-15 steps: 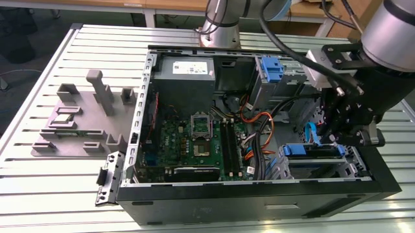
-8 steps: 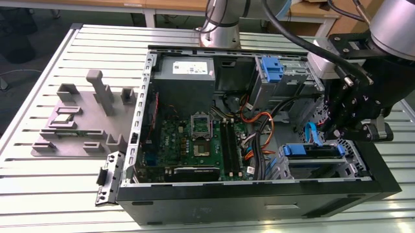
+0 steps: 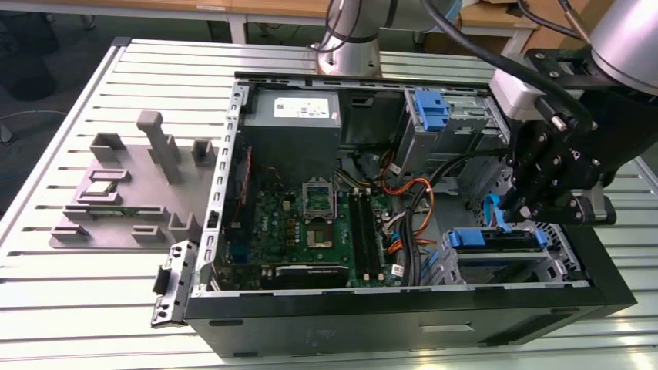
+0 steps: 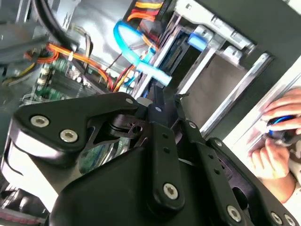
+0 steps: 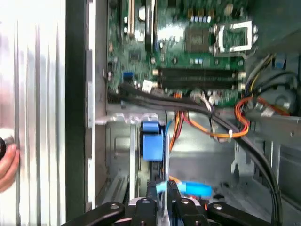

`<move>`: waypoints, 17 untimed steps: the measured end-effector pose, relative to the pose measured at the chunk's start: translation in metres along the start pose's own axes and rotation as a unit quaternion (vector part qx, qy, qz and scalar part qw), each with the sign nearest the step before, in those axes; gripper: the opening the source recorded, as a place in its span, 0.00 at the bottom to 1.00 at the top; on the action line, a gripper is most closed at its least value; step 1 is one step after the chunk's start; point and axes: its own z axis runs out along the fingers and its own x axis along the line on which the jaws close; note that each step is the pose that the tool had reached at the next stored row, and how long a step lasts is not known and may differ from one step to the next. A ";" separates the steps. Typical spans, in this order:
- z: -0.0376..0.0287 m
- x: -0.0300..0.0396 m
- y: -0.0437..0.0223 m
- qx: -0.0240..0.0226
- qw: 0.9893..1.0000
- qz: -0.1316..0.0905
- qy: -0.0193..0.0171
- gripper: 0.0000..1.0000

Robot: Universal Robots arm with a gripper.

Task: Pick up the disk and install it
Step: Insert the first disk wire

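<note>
One tool (image 3: 542,202): black fingers nearly closed at the blue cable, over the case's drive bay (image 3: 501,250).
Disk (image 3: 491,218): seated in its blue carrier, in the bay.
Bay relation: directly below the tool, beside the motherboard (image 3: 313,231).

open computer case (image 3: 606,289), motherboard (image 3: 308,231), grey fixture (image 3: 113,202)

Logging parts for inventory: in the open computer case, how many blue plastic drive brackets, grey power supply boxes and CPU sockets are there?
Blue plastic drive brackets: 2
Grey power supply box: 1
CPU socket: 1
Total: 4
</note>
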 end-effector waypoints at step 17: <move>0.0012 0.0000 -0.0231 -0.014 1.000 0.001 0.000 0.24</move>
